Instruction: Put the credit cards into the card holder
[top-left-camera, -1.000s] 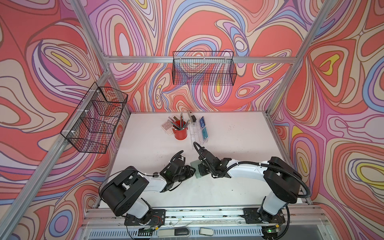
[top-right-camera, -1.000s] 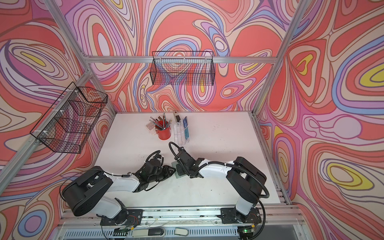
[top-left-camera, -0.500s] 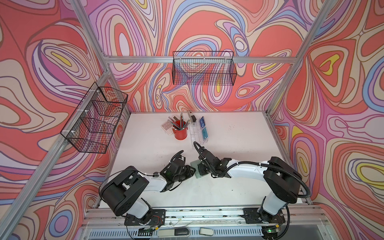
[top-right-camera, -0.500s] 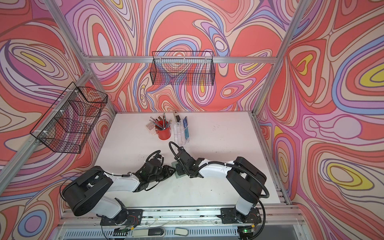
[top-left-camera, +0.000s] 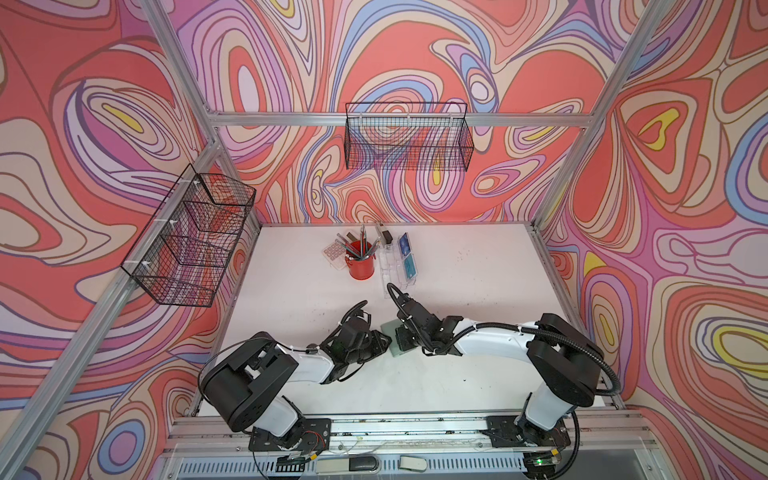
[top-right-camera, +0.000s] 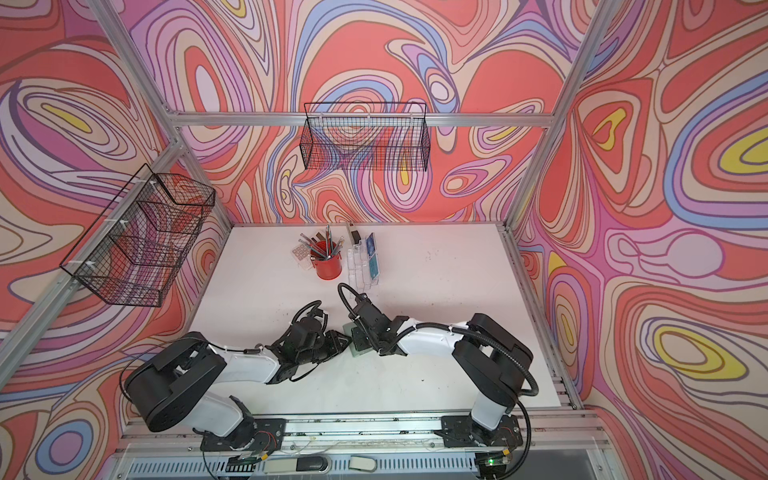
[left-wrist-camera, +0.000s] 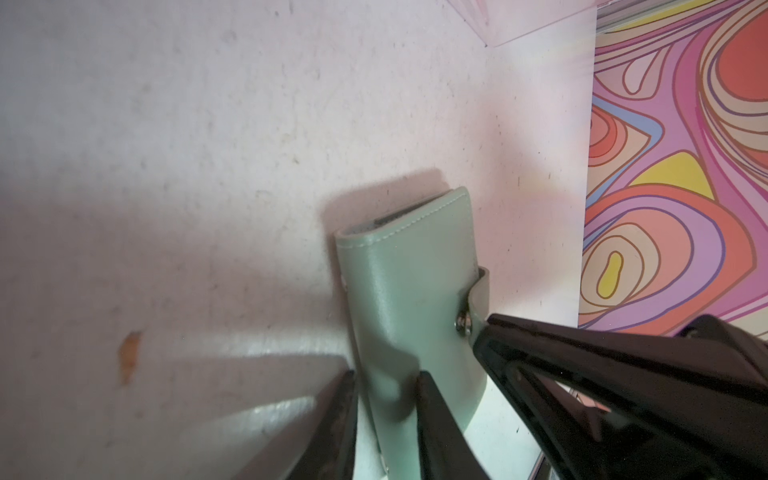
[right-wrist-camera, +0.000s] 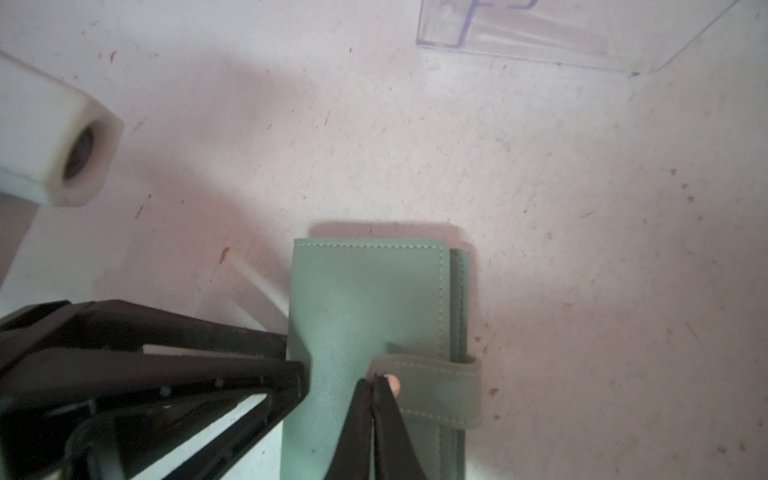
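The sage-green leather-like card holder (right-wrist-camera: 365, 299) lies closed and flat on the white tabletop (top-left-camera: 478, 291), near the front middle, between the two arms. Its long axis runs near to far. The folded spine faces left and the opening edge faces right, where the snap-button strap (right-wrist-camera: 440, 386) wraps around.

The left gripper (left-wrist-camera: 388, 399) reaches in from the left, its two fingers clamped on the card holder along the spine side. The right gripper (right-wrist-camera: 376, 388) has its fingers pressed together, pinching the free end of the strap beside the snap.

Further back, blue and teal plastic credit cards (top-left-camera: 409, 263) stand in a clear tiered acrylic stand (top-left-camera: 392, 270), well apart from the card holder.
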